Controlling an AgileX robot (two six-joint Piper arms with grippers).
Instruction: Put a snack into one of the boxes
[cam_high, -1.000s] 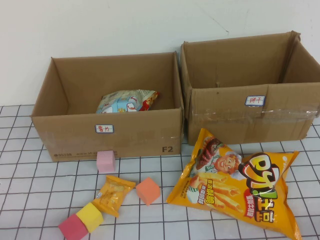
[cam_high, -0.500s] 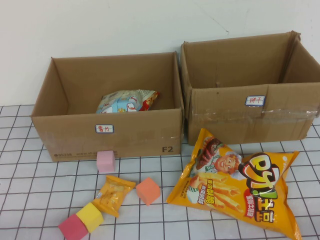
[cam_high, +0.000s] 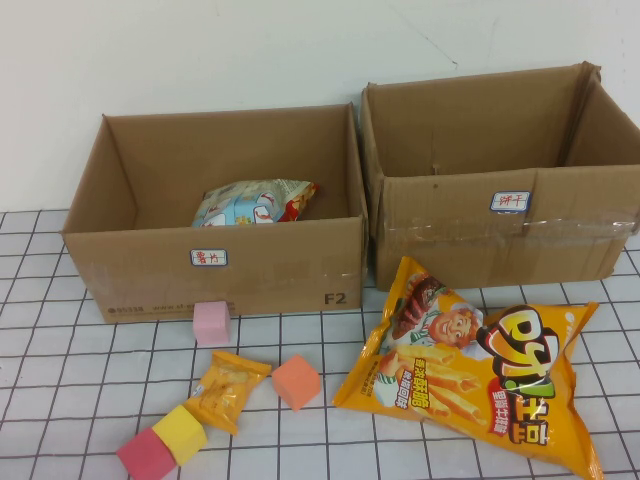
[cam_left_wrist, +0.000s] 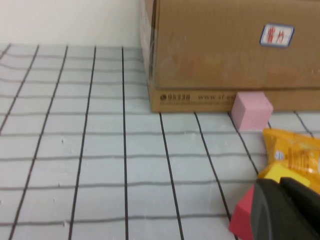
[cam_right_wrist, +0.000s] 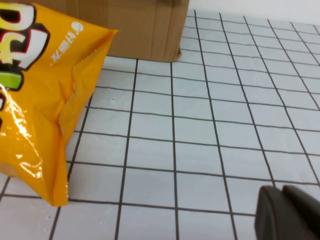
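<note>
Right gripper (cam_right_wrist: 289, 214) beside chip bag (cam_right_wrist: 35, 95); left gripper (cam_left_wrist: 285, 210) near blocks.

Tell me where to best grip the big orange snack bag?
Probably the big orange snack bag by its flat crimped edge nearest the right claw, from above: it lies flat. Left claw sits by the small blocks.

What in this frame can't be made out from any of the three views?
- Right box interior floor: its front wall blocks it in the high view.
- Left gripper and right gripper: outside the high view; each wrist view's edge crops them to dark tips near the table.
- Handwritten label on right box: too small to read.
- Snack bag in left box: lower part hidden by front wall.
</note>
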